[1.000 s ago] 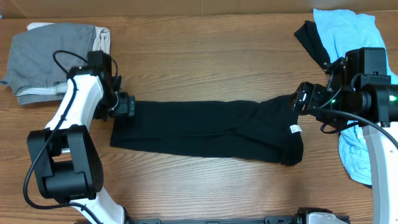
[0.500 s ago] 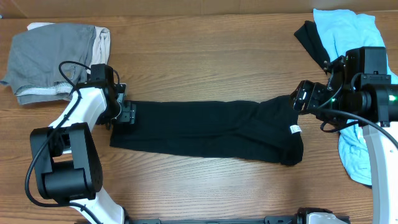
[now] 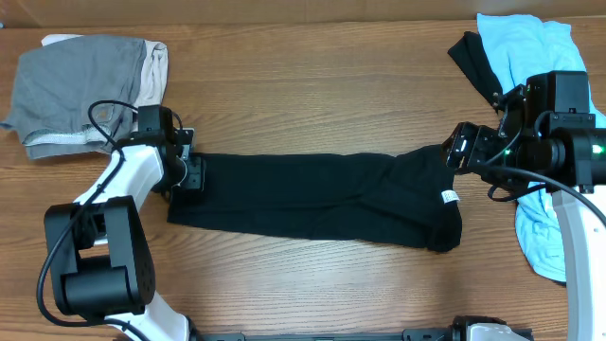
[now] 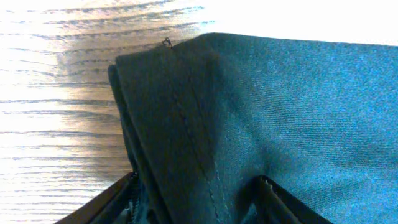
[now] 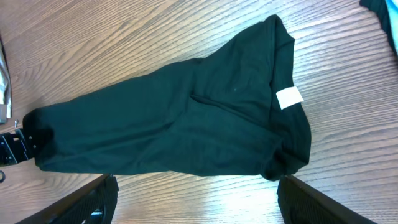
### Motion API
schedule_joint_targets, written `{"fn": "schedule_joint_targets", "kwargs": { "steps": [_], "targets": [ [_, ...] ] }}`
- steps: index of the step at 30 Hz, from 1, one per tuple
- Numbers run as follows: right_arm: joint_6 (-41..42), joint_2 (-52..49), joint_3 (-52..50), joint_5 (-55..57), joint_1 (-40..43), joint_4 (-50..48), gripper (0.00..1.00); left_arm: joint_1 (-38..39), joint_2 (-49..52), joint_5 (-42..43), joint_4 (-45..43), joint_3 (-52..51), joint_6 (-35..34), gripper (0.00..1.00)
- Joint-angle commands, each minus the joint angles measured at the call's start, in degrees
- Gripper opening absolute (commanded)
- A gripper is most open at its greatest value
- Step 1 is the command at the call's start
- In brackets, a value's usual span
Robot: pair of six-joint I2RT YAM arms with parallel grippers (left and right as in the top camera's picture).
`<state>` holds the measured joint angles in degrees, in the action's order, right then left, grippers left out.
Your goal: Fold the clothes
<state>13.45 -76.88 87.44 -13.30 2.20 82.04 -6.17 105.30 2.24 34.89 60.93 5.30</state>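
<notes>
The black T-shirt lies stretched across the wooden table. The left gripper straddles its left hem, but I cannot tell whether it pinches. The right gripper, spread wide, hovers over its right end.

**Matt cloth on grained wood**

The black T-shirt is matt cloth with a fine ribbed weave and a stitched hem. Its label is smooth and white. The table is brown wood grain with a slight sheen. The far-left grey garment and far-right light-blue tee look soft and matt.
</notes>
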Motion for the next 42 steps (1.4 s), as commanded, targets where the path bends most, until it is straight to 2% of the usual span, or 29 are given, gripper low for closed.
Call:
{"fn": "schedule_joint_targets", "kwargs": {
  "steps": [1, 3, 7, 8, 14, 25, 30, 33, 42],
  "targets": [
    [0.22, 0.26, 0.66, -0.31, -0.26, -0.35, 0.85, -0.31, 3.98, -2.89, -1.6, -5.18, -1.68, 0.49],
    [0.22, 0.26, 0.66, -0.28, -0.26, -0.39, 0.85, -0.31, 4.0, -2.93, -1.95, -5.62, -1.7, 0.37],
    [0.22, 0.26, 0.66, -0.28, -0.26, -0.63, 0.85, -0.35, 4.0, -5.18, -2.43, -5.35, -5.2, 0.07],
    [0.22, 0.26, 0.66, -0.31, -0.26, -0.7, 0.85, -0.35, 3.98, -5.49, -2.38, -5.14, -6.12, 0.04],
    [0.26, 0.26, 0.63, -0.33, -0.26, -1.25, 0.85, -1.36, 3.98, -5.38, 0.92, -0.96, -8.33, 0.04],
    [0.28, 0.2, -1.66, -2.67, -0.26, -4.07, 0.85, -5.05, 3.98, -6.36, 19.12, 16.92, -8.11, 0.04],
    [0.26, -0.15, -2.38, -2.67, -0.26, -4.0, 0.85, -6.25, 3.98, -12.2, 25.59, 24.13, -7.23, 0.04],
    [0.28, -0.55, -2.38, -2.67, -0.26, -4.37, 0.85, -6.29, 3.98, -12.24, 28.94, 27.8, -6.32, 0.04],
    [0.26, -3.21, -2.38, -2.67, -0.26, -4.68, 0.86, 0.35, 3.98, -6.38, 32.22, 30.51, -4.37, 0.04]
  ]
}}
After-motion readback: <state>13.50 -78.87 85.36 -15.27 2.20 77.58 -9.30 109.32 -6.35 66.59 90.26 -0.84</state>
